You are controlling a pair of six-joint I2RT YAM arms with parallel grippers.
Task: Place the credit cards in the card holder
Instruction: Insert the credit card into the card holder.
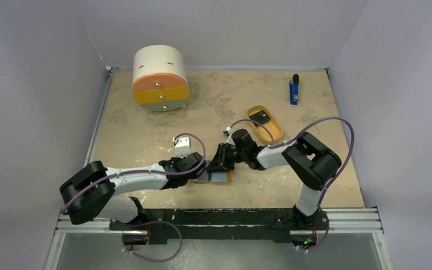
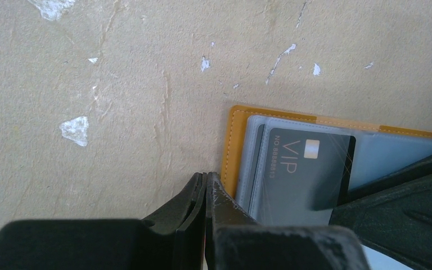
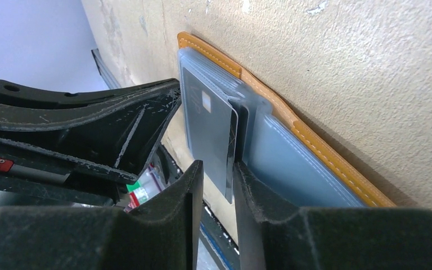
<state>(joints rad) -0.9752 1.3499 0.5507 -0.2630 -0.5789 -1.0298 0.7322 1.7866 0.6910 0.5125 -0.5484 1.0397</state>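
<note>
The card holder (image 1: 220, 178) lies open near the front of the table, its orange edge (image 2: 233, 146) and grey-blue pockets (image 3: 292, 152) showing. A black credit card (image 2: 304, 169) marked VIP sits partly inside one pocket. Its free end (image 3: 208, 129) sticks out between the jaws of my right gripper (image 3: 218, 166), which stand slightly apart; the card rests against one finger only. My left gripper (image 2: 207, 175) is shut with nothing between its tips, which rest at the holder's left edge. Another black card (image 1: 261, 118) lies in the tan tray.
The tan oval tray (image 1: 278, 133) sits just behind the right arm. A round drawer cabinet (image 1: 159, 79) stands at the back left. A blue-and-black stick (image 1: 294, 90) lies at the back right. Both grippers crowd over the holder.
</note>
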